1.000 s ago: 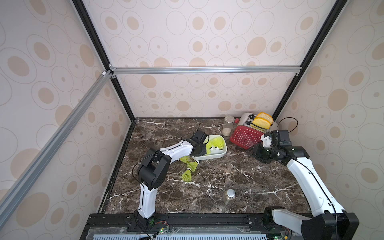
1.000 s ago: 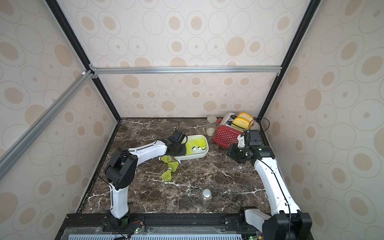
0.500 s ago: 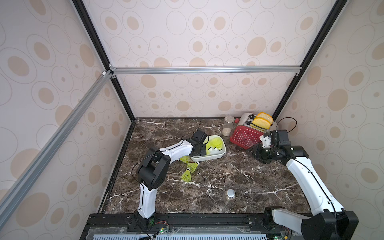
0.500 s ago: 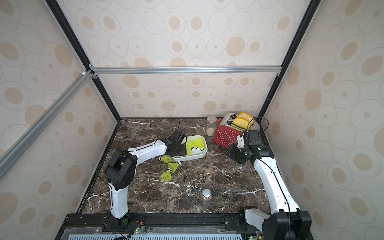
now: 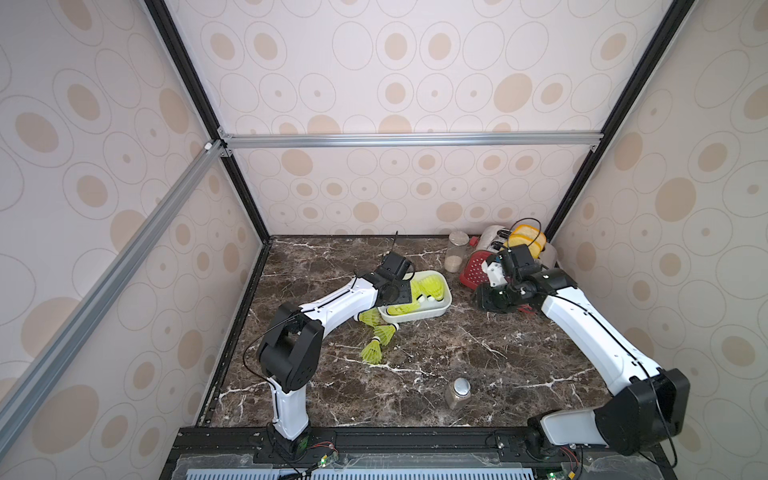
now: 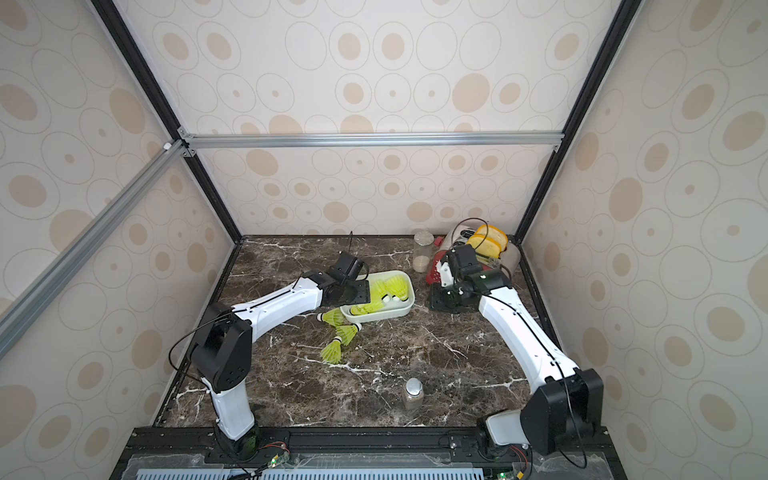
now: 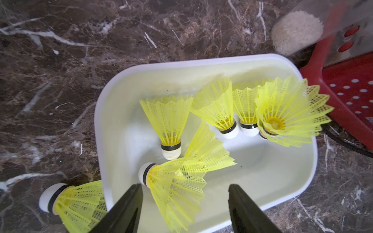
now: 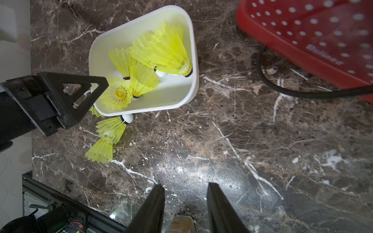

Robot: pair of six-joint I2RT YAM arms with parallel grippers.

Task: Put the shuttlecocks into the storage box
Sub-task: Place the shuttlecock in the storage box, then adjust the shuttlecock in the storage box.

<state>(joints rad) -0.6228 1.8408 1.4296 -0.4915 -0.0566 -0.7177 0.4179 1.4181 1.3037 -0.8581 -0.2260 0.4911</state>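
Spanning the spotted-wallpaper booth, veined brown marble underlies left fingers and right fingers, both parted, empty.

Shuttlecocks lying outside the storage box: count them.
3 shuttlecocks: one beside the storage box, another alongside, the last nearest the front. The left arm may hide others.

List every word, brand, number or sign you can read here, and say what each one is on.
"Belinez": white brand lettering on the side of the red toaster. The whole word reads, roughly; it is slightly blurred.
Small print beside the toaster's red buttons: too blurred to read.
No lettering shows on the shuttlecocks, the white box or the jar.
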